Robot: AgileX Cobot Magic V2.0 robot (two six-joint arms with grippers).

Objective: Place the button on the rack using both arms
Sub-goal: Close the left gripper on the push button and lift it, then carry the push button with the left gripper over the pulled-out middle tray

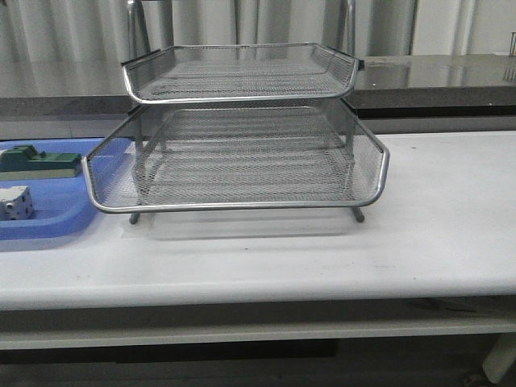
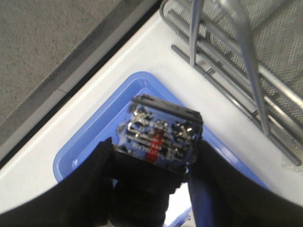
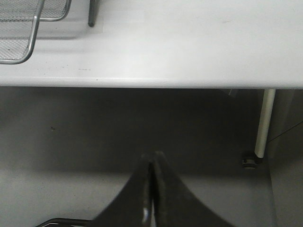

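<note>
- My left tool (image 2: 154, 165) is pinching the button (image 2: 158, 137) between its two black fingers (image 2: 92, 179); what faces the wrist camera is the button's end, a clear block with silvery terminals and a small red strip.
- The button hangs above the blue bin (image 2: 94, 137), which sits on the white counter (image 2: 156, 52) just left of the rack (image 2: 246, 61).
- My right tool (image 3: 152, 189) has its fingers pressed together with nothing between them (the tips meet in a point). It is out past the near edge of the counter, over the grey floor (image 3: 71, 142), and a white counter leg (image 3: 263, 123) stands off to one side.
- In the front view the rack (image 1: 242, 161) stands mid-counter, and I can see two mesh trays: the lower one pulled out toward the near side, the upper one set farther back.
- Neither arm shows in the front view.
- At the left edge, the blue bin (image 1: 56, 218) holds a flat green block (image 1: 32, 161) at its far side and a white dotted cube (image 1: 16, 201) nearer.
</note>
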